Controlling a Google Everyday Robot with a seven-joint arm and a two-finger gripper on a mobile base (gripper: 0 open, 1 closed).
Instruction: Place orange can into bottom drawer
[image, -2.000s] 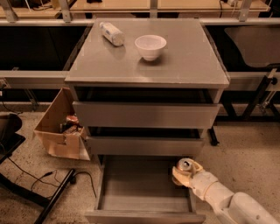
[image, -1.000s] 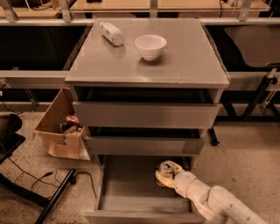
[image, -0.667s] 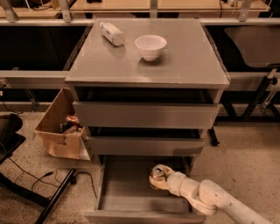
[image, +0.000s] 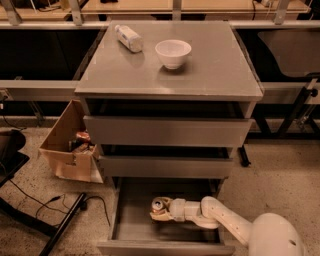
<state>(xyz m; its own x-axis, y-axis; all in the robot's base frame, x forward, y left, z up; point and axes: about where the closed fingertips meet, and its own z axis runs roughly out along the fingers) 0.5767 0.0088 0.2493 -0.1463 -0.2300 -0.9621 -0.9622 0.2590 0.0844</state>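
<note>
The bottom drawer (image: 135, 220) of the grey cabinet stands pulled open, its flat floor showing. My white arm reaches in from the lower right. My gripper (image: 161, 209) is inside the drawer, left of its middle, shut on the orange can (image: 159, 204). The can is held on its side with its silver top facing left and toward the camera, low over or on the drawer floor; I cannot tell which. Its label is mostly hidden by the fingers.
A clear plastic bottle (image: 129, 38) lies on the cabinet top (image: 220, 70) next to a white bowl (image: 173, 52). Two shallower drawers (image: 165, 131) are slightly open above. A cardboard box (image: 67, 145) with items sits on the floor at left, beside a dark stand leg (image: 60, 229).
My gripper has carried the can from the drawer's right side leftward and lower into the drawer.
</note>
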